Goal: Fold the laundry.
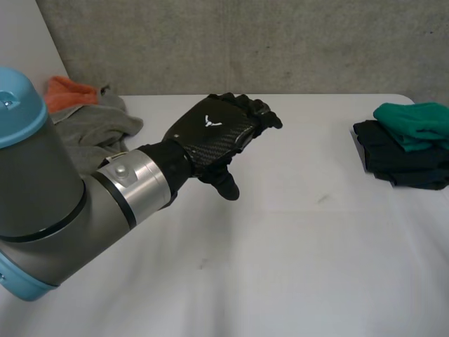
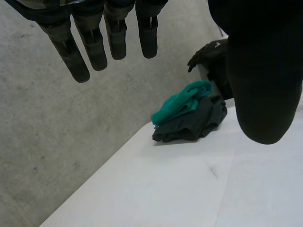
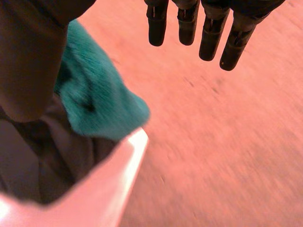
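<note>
A folded stack lies at the table's right edge: a green cloth [image 1: 414, 121] on top of a black cloth [image 1: 400, 160]. My left hand [image 1: 214, 133] hovers over the middle of the table, open and empty. Its straight fingers [image 2: 102, 40] point toward the stack, green cloth [image 2: 182, 106] over black cloth [image 2: 191, 126]. My right hand [image 2: 208, 52] hangs just to the right of that stack. In its own view the right hand [image 3: 187, 23] is open with straight fingers and holds nothing. The green cloth [image 3: 97, 101] and the dark cloth [image 3: 42, 161] lie beside its thumb.
An unfolded heap sits at the back left of the table: a grey garment [image 1: 98, 130] with an orange cloth [image 1: 66, 93] behind it. A concrete wall [image 1: 245, 42] stands behind the white table [image 1: 295, 246]. The table's edge [image 3: 123, 175] runs next to the stack.
</note>
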